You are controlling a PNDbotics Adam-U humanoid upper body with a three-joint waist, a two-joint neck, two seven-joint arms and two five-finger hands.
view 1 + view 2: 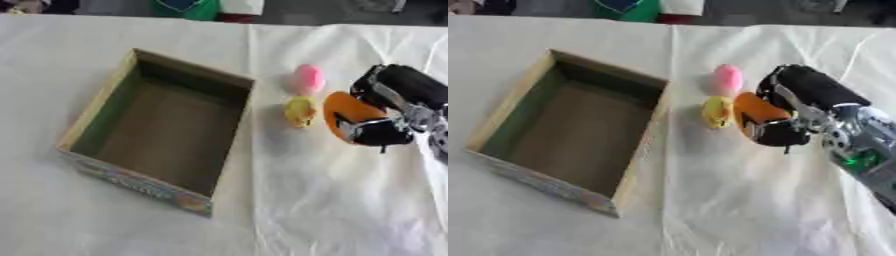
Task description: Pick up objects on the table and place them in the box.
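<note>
Toward the table's right edge, an orange object (343, 114) sits in the right hand (389, 107), whose fingers curl around its right side. Just to its left lie a yellow object (300, 110) and a pink object (308, 78), both resting on the white tablecloth (332, 200). The open box (234, 120) stands empty left of them, nearer the table's middle. To do this step well, lift the orange piece straight up before swinging left, clearing its neighbours and the box wall. No left hand shows.
</note>
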